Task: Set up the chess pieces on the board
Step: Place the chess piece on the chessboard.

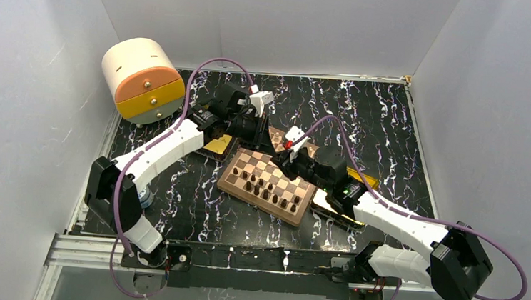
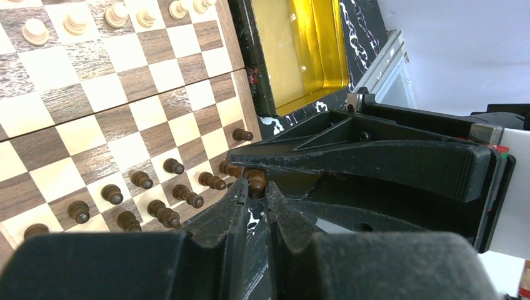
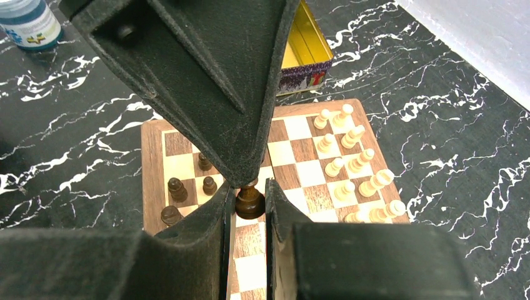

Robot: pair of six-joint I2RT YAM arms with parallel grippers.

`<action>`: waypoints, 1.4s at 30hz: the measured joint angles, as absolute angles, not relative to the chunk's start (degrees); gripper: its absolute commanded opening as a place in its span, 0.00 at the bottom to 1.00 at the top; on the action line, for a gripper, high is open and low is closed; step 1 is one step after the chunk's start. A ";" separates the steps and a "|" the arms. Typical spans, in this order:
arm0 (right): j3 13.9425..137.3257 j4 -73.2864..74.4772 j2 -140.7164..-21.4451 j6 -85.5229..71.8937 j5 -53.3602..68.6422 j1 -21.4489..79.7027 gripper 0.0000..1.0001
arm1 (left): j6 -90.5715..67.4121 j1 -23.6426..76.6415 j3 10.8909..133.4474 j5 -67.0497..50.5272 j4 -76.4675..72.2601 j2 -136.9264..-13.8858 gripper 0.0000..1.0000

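From above, the board (image 1: 261,165) lies on the black bench (image 1: 393,131) between both arms. Left camera: the left claw (image 2: 256,187) pinches a dark piece (image 2: 255,180). Right camera: the right claw (image 3: 249,190) pinches the same dark piece too. The bottle (image 3: 28,22) label is too blurry to read.

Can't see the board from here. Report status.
Left claw shut on a dark piece near the board edge. Right claw shut on the same dark piece above the board. Claws nearly meeting; standing dark pieces close beneath.
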State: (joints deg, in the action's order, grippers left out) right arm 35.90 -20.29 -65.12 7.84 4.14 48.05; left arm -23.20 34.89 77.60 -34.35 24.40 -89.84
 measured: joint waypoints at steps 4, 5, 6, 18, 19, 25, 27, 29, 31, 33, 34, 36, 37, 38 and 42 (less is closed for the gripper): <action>35.88 -20.71 -64.07 6.22 4.32 48.07 0.52 | -23.20 35.35 77.60 -32.38 24.18 -88.40 0.00; 35.79 -20.49 -63.57 5.87 4.58 48.10 0.57 | -23.20 35.46 77.60 -31.88 23.57 -88.16 0.00; 35.68 -20.03 -62.85 5.65 4.93 48.25 0.64 | -23.20 35.48 77.62 -31.55 23.03 -87.92 0.00; 33.10 -7.31 -46.06 -1.63 4.71 48.51 0.99 | -20.93 38.54 80.58 -21.56 26.87 -88.29 0.00; 33.12 -5.98 -44.71 -3.01 4.01 48.51 0.99 | -20.43 39.48 81.97 -20.03 28.10 -88.90 0.00; 35.42 5.45 -39.97 -9.72 -2.76 48.51 0.99 | -18.28 45.10 88.25 -11.86 33.19 -93.14 0.00; 36.32 8.64 -38.11 -11.35 -4.51 48.51 0.99 | -18.02 46.63 88.49 -9.28 34.44 -94.04 0.00; 36.62 10.85 -35.70 -12.56 -5.63 48.51 0.99 | -18.00 48.16 88.51 -7.14 35.40 -95.04 0.00; 36.67 12.49 -33.17 -13.76 -6.42 48.51 0.99 | -18.06 49.43 88.55 -5.39 35.90 -96.12 0.00; 36.69 14.13 -30.61 -14.98 -7.49 48.51 0.99 | -18.33 50.78 88.58 -3.97 36.32 -97.47 0.00; 36.75 14.85 -29.43 -15.49 -8.01 48.51 0.99 | -18.55 51.40 88.60 -3.51 36.36 -98.24 0.00; 36.80 15.99 -27.42 -16.51 -8.99 48.51 0.99 | -18.85 52.75 88.62 -2.20 36.47 -100.05 0.00; 36.84 16.64 -26.52 -16.91 -9.47 48.51 0.99 | -19.00 53.39 88.60 -1.54 36.53 -100.92 0.00; 36.86 17.02 -25.74 -17.30 -9.87 48.51 0.99 | -19.14 53.87 88.60 -1.02 36.53 -101.73 0.00; 37.08 17.30 -22.39 -18.46 -11.68 48.51 0.99 | -19.59 55.31 88.53 0.30 36.49 -103.88 0.00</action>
